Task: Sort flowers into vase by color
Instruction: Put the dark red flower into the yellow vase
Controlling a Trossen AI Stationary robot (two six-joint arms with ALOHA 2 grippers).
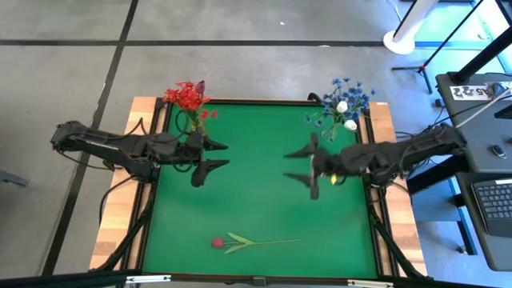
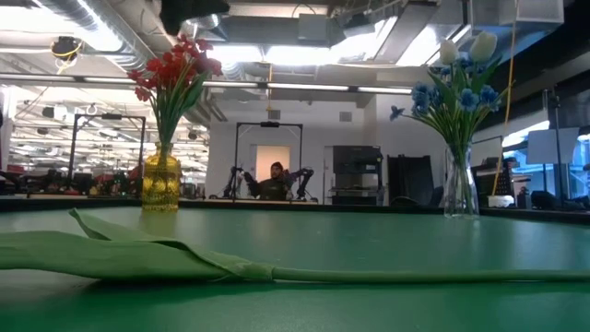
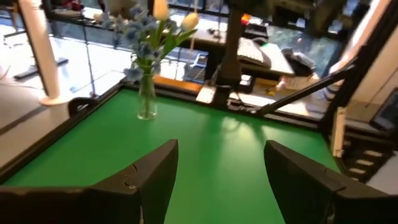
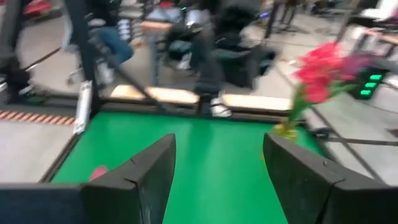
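Both grippers hover spread and empty above the green tabletop (image 1: 264, 168): the left gripper (image 1: 214, 154) just in front of the yellow vase (image 2: 161, 183) of red flowers (image 1: 187, 97), the right gripper (image 1: 301, 166) near the clear vase (image 2: 459, 183) holding blue flowers (image 1: 352, 96) and white tulip buds (image 1: 346, 115). One red-pink tulip stem (image 1: 254, 241) lies flat on the near part of the tabletop, well apart from both grippers.
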